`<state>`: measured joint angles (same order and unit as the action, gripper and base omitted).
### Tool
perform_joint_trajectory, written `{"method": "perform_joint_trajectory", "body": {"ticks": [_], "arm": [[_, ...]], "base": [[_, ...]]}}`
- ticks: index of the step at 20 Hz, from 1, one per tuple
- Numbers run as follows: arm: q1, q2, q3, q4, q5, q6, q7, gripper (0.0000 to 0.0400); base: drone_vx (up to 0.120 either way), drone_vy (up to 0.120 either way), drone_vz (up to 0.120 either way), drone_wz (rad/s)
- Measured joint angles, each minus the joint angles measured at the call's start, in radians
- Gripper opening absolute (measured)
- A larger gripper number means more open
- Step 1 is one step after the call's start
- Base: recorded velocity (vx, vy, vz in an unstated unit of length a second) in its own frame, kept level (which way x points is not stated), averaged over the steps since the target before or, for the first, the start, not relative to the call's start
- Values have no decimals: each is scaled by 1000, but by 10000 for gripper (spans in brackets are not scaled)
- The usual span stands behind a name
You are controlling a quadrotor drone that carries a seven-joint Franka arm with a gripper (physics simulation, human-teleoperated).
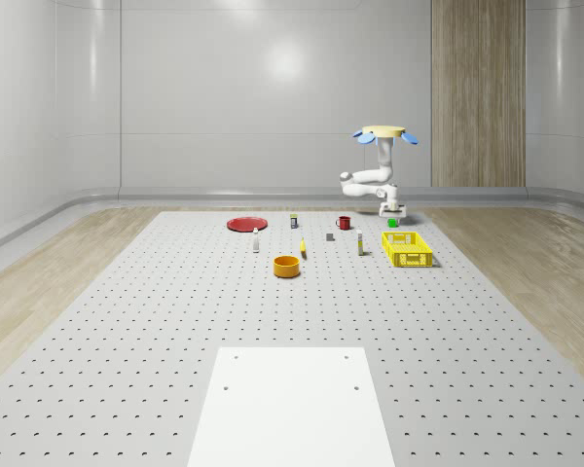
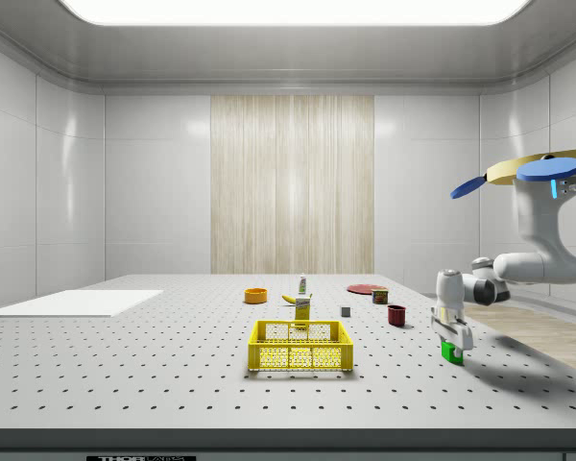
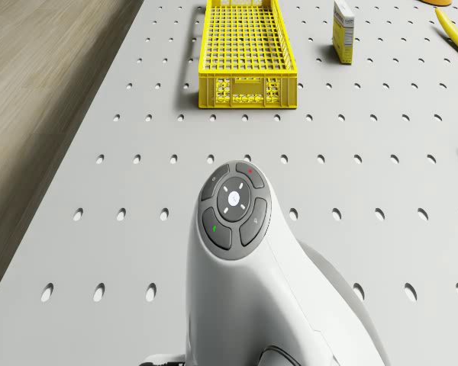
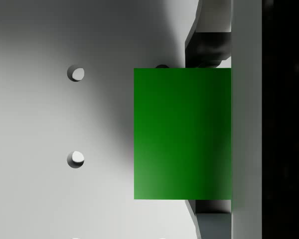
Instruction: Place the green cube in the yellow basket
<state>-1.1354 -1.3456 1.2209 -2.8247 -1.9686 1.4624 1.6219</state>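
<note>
Closest to us in the wrist view sits the green cube (image 4: 182, 133), its one side next to the pale body (image 4: 246, 119) of the gripper; the fingers show above and below it there, but we cannot tell whether the fingers are clamped on it or merely touching. In the side view the gripper (image 2: 453, 343) points down at the perforated table (image 2: 125, 375), with the green cube (image 2: 452, 352) at its tips, resting on or just above the surface (the contact is hard to judge from here). The cube lies well apart from the yellow basket (image 2: 300, 347), towards the side view's right.

In the whole-scene view we see the drone (image 1: 383, 134) hovering over the far right part of the table (image 1: 156, 321), its white arm (image 1: 368, 179) bending down to the gripper (image 1: 392, 212), and the green cube (image 1: 392, 223) just behind the yellow basket (image 1: 407, 249). From the drone view the arm (image 3: 244, 259) fills the foreground, with the basket (image 3: 246, 55) beyond it, standing open on the table.

Nearer than the basket in the whole-scene view lies an orange bowl (image 1: 287, 266); farther off lie a dark red mug (image 1: 344, 223) and, farthest, a red plate (image 1: 246, 224).
</note>
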Motion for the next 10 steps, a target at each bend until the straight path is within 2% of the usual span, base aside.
{"method": "perform_joint_trajectory", "body": {"ticks": [10], "arm": [[-9, -20, 18, 0, 21, 13, 12, 268]], "base": [[0, 0, 0, 0]]}}
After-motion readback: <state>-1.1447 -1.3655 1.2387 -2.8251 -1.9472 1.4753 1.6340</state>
